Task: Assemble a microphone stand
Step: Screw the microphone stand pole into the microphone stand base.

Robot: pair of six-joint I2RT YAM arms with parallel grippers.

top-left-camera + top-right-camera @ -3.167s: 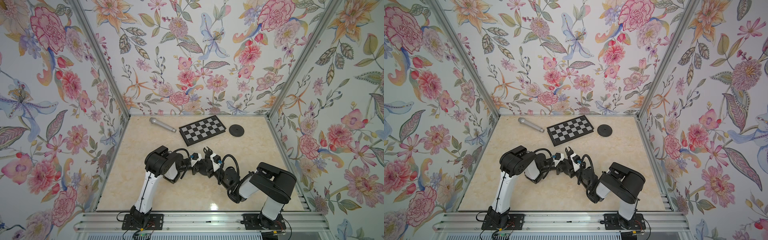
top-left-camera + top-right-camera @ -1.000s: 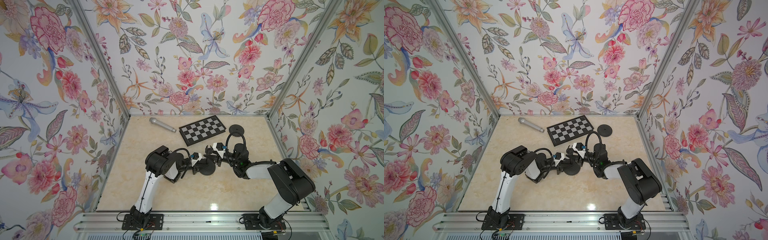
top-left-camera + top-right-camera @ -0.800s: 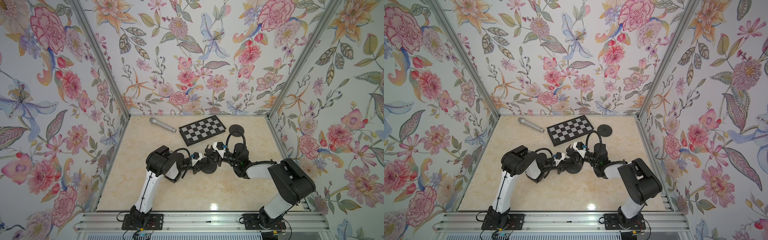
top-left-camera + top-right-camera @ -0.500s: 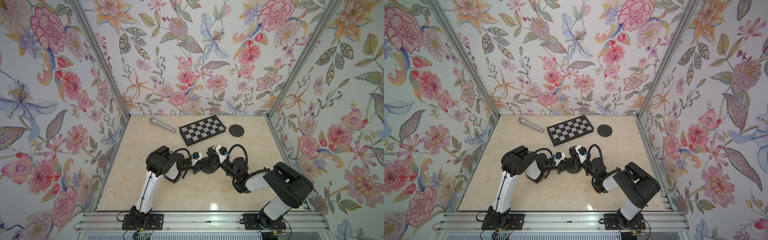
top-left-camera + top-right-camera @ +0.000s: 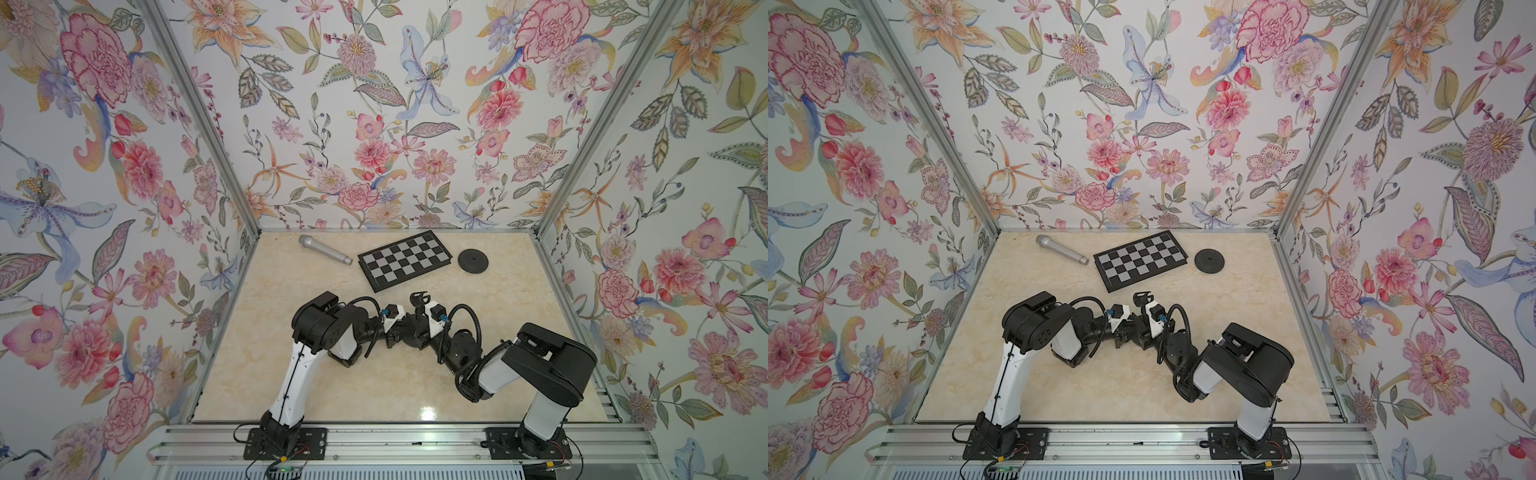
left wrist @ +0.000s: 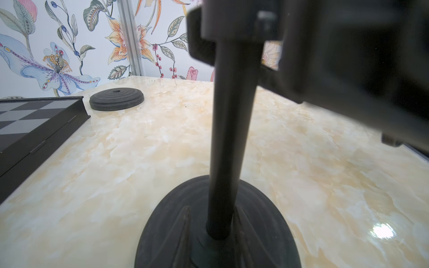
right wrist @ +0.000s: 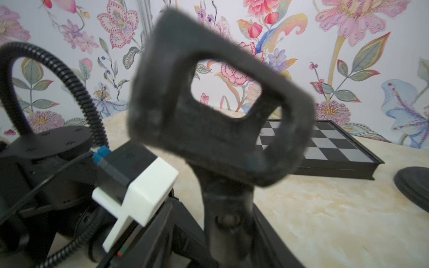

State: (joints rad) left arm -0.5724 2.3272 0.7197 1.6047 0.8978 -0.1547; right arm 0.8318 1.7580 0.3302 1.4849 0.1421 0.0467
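Left wrist view: we find the pole [image 6: 232,139] upright in its base [image 6: 167,222], mid-table; left claw [image 5: 405,330] nipped on the pole, presumably to steady it; right claw [image 5: 422,328] alongside, grip we cannot tell; microphone [image 5: 324,249] lies at eleven o'clock, unmounted.

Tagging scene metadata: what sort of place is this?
Probably a lab robot cell, not a home: a left arm and right arm bolted to an aluminium rail, a marble-look tabletop boxed in by floral wall panels, a checkerboard.
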